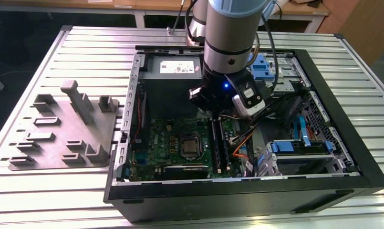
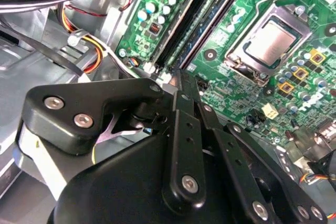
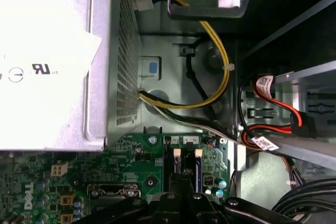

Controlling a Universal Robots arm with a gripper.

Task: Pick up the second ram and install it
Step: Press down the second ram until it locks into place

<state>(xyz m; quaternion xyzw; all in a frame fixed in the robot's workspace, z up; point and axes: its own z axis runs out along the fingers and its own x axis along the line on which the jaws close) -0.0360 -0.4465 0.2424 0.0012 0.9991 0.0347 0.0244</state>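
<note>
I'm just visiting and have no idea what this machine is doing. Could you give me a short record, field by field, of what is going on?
Setting: an open computer case lying on a slatted metal table
Arm: reaches down into the case over the green motherboard
Pincer: low over the long black memory slots, next to the processor socket
Second ram: cannot be told apart from the slots here
Beside the case: a grey holder tray, on the exterior view's left
</note>
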